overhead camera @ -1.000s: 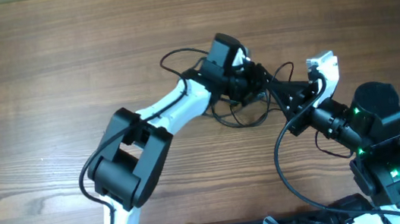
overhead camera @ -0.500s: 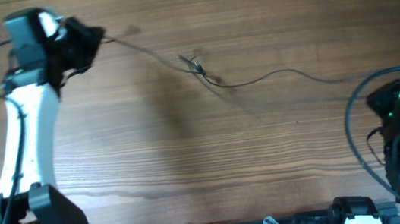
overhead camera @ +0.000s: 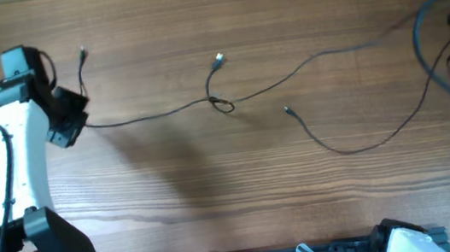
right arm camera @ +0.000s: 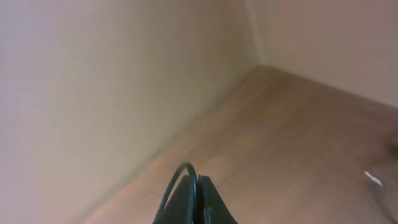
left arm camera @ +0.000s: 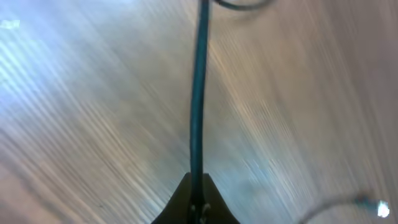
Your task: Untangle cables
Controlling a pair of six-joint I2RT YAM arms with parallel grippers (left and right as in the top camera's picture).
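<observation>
both the left gripper (left arm camera: 198, 200) and the right gripper (right arm camera: 198, 193) are clamped on the cables (overhead camera: 155, 114) — held well apart, seemingly to draw the tangle open. one knot (overhead camera: 220, 102) sits on the surface (overhead camera: 216, 196) between them.

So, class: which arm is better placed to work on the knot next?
Probably left. The left gripper holds the cable that runs straight to the knot. The right gripper, also shut on cable, is out of the overhead view.
</observation>
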